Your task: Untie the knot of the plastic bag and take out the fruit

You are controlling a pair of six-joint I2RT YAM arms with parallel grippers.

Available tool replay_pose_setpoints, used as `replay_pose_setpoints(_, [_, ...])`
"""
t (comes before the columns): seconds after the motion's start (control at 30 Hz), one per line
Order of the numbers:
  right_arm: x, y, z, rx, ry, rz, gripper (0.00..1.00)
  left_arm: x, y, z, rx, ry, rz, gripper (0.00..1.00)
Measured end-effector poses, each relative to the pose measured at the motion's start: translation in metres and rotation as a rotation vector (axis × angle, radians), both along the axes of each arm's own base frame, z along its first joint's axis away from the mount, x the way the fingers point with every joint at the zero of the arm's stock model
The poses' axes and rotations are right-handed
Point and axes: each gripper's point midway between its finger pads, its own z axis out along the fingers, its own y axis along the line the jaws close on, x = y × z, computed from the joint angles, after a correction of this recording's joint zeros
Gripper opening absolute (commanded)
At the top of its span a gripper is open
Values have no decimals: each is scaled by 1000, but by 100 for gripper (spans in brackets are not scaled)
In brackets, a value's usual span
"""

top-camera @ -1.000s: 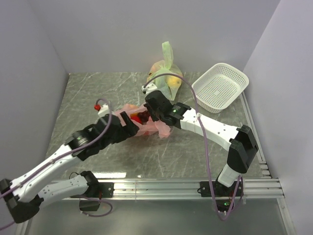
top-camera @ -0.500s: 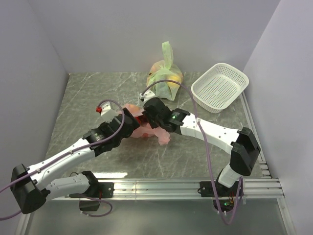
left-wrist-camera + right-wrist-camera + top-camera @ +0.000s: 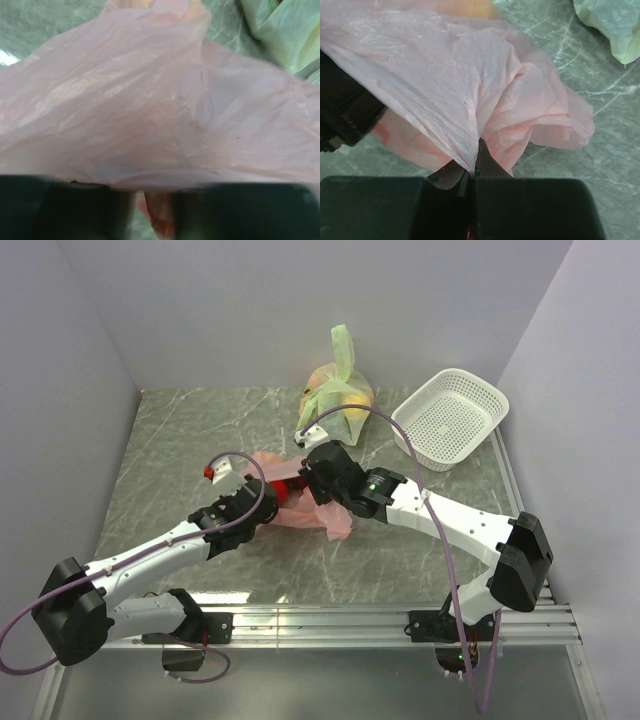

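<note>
On table [image 3: 180,440]: one pink bag [image 3: 320,513], one basket [image 3: 452,416]

The right gripper [image 3: 472,172] has its two black fingers [image 3: 487,165] pressed together on a taut fold of the pink plastic bag [image 3: 445,75]; the film fans out from the pinch and bunches into crumpled lobes on one side; a blurred black robot part [image 3: 342,117] touches the bag's other side; a light green translucent bag [image 3: 610,25] lies apart on the grey-green marbled worktop [image 3: 600,150].
</note>
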Motion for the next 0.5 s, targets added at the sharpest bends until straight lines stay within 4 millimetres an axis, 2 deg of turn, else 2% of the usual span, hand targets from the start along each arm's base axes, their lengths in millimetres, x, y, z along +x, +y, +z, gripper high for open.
replay_pose_setpoints(0.07, [5, -6, -5, 0, 6, -15, 0, -1, 0, -3, 8, 2, -15, 5])
replay_pose_setpoints(0.1, [12, -11, -8, 4, 9, -32, 0, -2, 0, -4, 15, 3, -26, 1])
replay_pose_setpoints(0.17, [28, -29, -16, 0, 17, -88, 0, -6, 4, -5, 29, 6, -50, 1])
replay_pose_setpoints(0.27, [68, -67, -29, 20, 48, -227, 0, -15, 11, -5, 28, 5, -82, 0])
replay_pose_setpoints(0.4, [114, -115, -52, 72, 103, -401, 0, -29, 32, -13, 26, 25, -104, 1])
replay_pose_setpoints(0.5, [132, -140, -76, 86, 156, -491, 0, -40, 48, -17, 26, 41, -105, 0])
